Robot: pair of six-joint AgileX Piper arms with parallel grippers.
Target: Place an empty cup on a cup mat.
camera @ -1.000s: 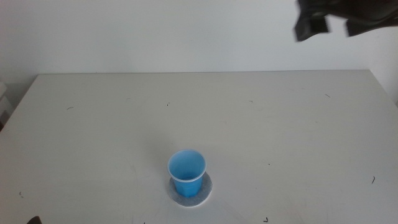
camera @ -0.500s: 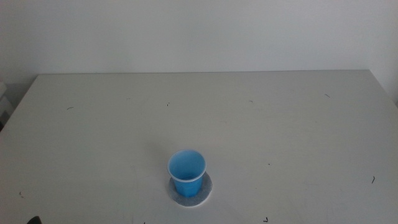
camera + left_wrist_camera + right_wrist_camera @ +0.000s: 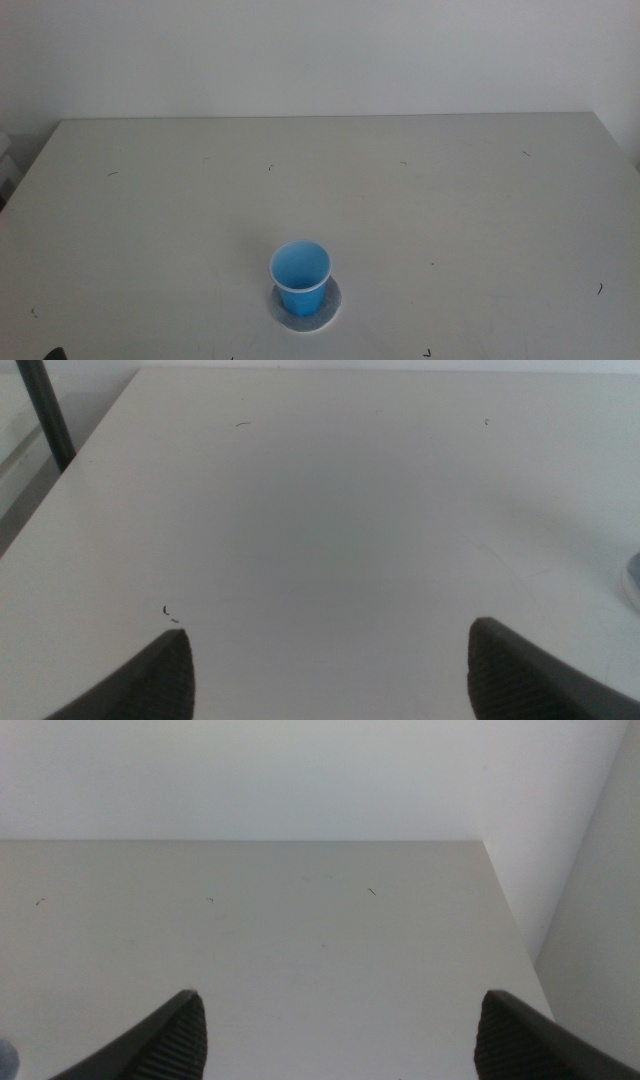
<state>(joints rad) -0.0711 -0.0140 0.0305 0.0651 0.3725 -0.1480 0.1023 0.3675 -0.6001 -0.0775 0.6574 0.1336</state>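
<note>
Standing upright on the cup mat (image 3: 307, 309), the cup (image 3: 300, 276) is seen in the middle view near the front edge of the table (image 3: 450, 200), a little left of centre. Its mouth faces up and only blue is seen inside it. The cup is set slightly toward the far left part of the mat, so that a grey crescent of the disc is left showing at the near right side. Nothing is touching the cup, and only the dark tip of the left gripper is found at the bottom left edge of the middle view.

The left gripper (image 3: 330, 660) is shown by its own wrist view, held above bare table with its two dark jaws spread wide apart and nothing between them. A small pale grey sliver at the edge of that view may be the mat's rim, but this cannot be told for certain. A dark upright post (image 3: 45, 415) is seen past the table's corner.

The right gripper (image 3: 340, 1030) is shown only by its wrist view, facing the table's far right corner beside the white wall (image 3: 300, 770), its jaws set wide apart and empty. A few small dark specks are scattered over the table top.
</note>
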